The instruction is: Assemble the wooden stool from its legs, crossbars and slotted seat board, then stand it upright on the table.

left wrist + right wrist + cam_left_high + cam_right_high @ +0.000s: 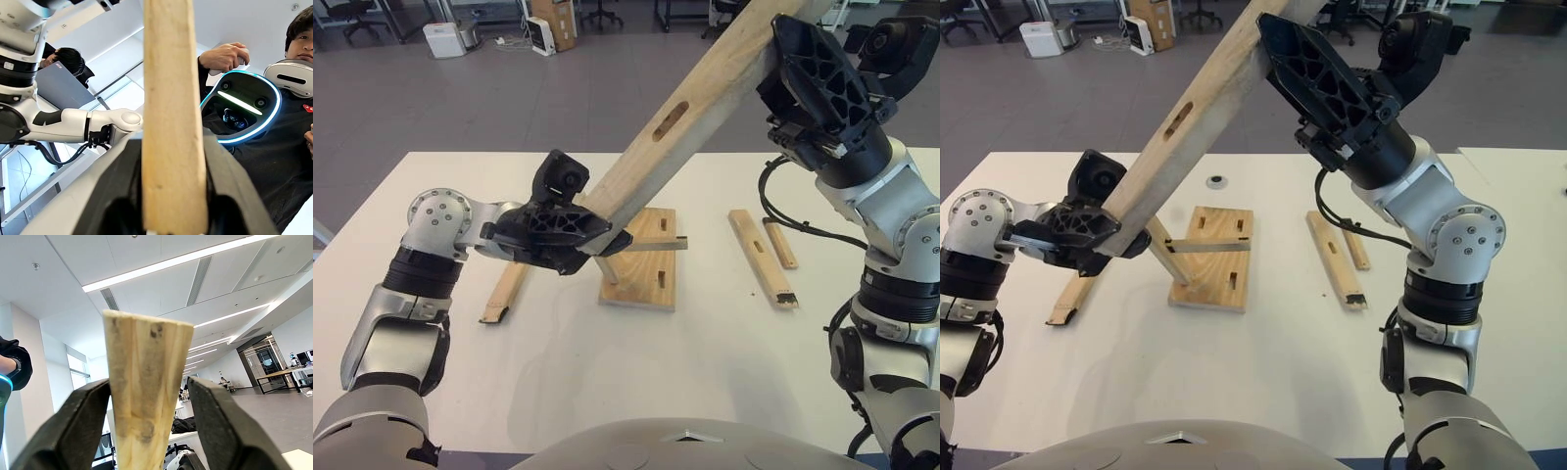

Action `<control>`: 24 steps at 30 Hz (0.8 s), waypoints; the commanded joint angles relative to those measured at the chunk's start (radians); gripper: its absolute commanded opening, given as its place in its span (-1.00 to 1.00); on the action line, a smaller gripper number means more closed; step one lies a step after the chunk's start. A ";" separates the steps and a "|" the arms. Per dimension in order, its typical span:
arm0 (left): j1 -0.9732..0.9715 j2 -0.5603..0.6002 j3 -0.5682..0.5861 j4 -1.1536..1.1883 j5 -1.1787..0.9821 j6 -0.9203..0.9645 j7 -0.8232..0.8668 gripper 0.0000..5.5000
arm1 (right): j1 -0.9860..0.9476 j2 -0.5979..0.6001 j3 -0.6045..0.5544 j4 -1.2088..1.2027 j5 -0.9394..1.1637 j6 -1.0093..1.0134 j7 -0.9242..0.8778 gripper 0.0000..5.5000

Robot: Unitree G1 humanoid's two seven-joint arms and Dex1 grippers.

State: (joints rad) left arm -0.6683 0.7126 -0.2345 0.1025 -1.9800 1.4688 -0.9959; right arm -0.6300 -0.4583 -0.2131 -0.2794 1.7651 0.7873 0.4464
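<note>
White table (558, 382) fills lower frame, grey office floor behind. Diagonal from ctr to upper right: long wooden leg (705, 108), held off table. L gripper (602, 233) jaws clamped on its lower end; R gripper (793, 54) jaws clamped near upper end. At ctr, seat board (641, 284) lies flat. Right of it lie slotted bar (762, 257) and short bar (780, 243); at left, angled bar (504, 292).
</note>
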 commanded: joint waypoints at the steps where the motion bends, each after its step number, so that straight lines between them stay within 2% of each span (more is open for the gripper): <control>1: 0.013 0.019 -0.016 -0.028 0.008 -0.009 -0.007 -0.63 | -0.003 0.015 0.001 -0.021 0.019 -0.002 -0.018 0.24; 3: 0.011 0.019 -0.019 -0.026 0.008 -0.010 -0.010 -0.63 | 0.007 0.014 0.009 -0.040 0.017 0.006 -0.015 0.41; 11: 0.009 0.010 -0.021 -0.022 0.008 -0.016 -0.009 -0.63 | 0.010 0.048 0.035 -0.045 0.015 0.001 -0.021 -0.19; 17: 0.025 -0.021 0.007 -0.019 0.008 -0.046 0.027 -0.63 | 0.016 0.051 0.018 -0.039 0.009 -0.015 -0.036 -0.21; 18: 0.022 -0.045 0.023 0.008 0.008 -0.055 0.055 -0.63 | 0.012 0.048 0.015 -0.037 0.008 -0.017 -0.040 -0.21; 19: 0.013 -0.072 0.048 0.048 0.008 -0.062 0.088 -0.49 | 0.006 0.042 0.010 -0.034 0.004 -0.020 -0.046 -0.21; 21: -0.009 -0.123 0.112 0.109 0.008 -0.077 0.151 -0.40 | -0.010 0.028 -0.011 -0.020 -0.001 -0.029 -0.059 -0.21; 24: -0.065 -0.224 0.289 0.189 0.008 -0.140 0.327 -0.21 | -0.043 -0.014 -0.086 0.040 0.009 -0.054 -0.083 -0.21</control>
State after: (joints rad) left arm -0.6721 0.5344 -0.0516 0.2553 -1.9796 1.3706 -0.7720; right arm -0.6251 -0.4329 -0.2445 -0.2751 1.7649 0.7569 0.3789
